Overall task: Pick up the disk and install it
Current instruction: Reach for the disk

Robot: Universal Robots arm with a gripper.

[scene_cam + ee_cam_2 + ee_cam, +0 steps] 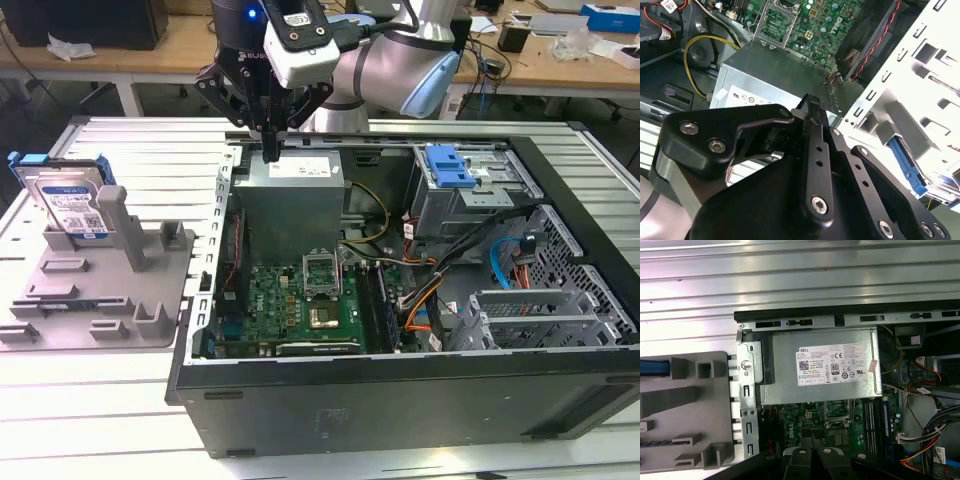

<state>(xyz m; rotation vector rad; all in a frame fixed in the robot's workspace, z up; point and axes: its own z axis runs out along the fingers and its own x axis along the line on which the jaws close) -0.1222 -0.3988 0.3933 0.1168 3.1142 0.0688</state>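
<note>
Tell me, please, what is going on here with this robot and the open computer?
The robot arm's gripper hangs empty, fingers shut, just above the grey power-supply box at the edge of the open computer case. The disk it is meant to install stands on edge in a grey holder outside the case, at the exterior view's left, not yet picked up.

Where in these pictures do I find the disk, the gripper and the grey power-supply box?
disk (78,212): exterior view, on its white-and-blue label.
gripper (270,150): exterior view, at its fingertips.
power-supply box (780,370): first wrist view, on the bare grey metal beside its sticker.
</note>
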